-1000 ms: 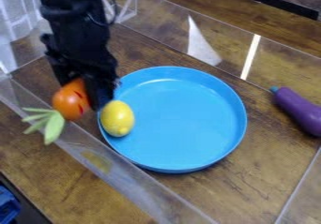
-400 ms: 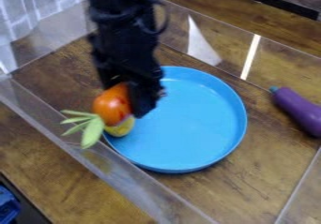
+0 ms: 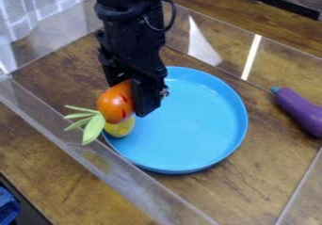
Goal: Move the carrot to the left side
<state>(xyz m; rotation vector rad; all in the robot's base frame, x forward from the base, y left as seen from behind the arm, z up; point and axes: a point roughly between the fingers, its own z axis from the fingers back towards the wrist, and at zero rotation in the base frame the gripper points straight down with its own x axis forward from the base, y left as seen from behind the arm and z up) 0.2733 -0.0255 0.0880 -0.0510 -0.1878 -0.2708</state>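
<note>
"Carrot [image 3: 116,103] first: where is it?"

"Held in the gripper [image 3: 127,89], over the near-left part of the blue plate [image 3: 195,120], leafy top pointing to the lower left of the view."

"And the jaws?"

"Closed on the carrot. The dark fingers cover its upper end, so I can't make out the full grip."

"What's behind it?"

"1 lemon [image 3: 122,128], at the plate's left rim. The carrot hides part of it, and I can't tell whether those 2 touch."

"Anything else cut off?"

"The arm [image 3: 116,8] runs out of the top of the view. 1 eggplant [image 3: 298,109] reaches the right border, well apart from the plate. A blue object [image 3: 8,210] is cut off in the lower left corner; I can't tell what it is."

"Edges and room?"

"A see-through strip [image 3: 51,116] slants down from the left border, passing just beside the plate. Wooden table [image 3: 44,158] shows on the strip's lower left side. The plate's blue surface shows to the right of the carrot and lemon, and more wood shows between plate and eggplant."
</note>
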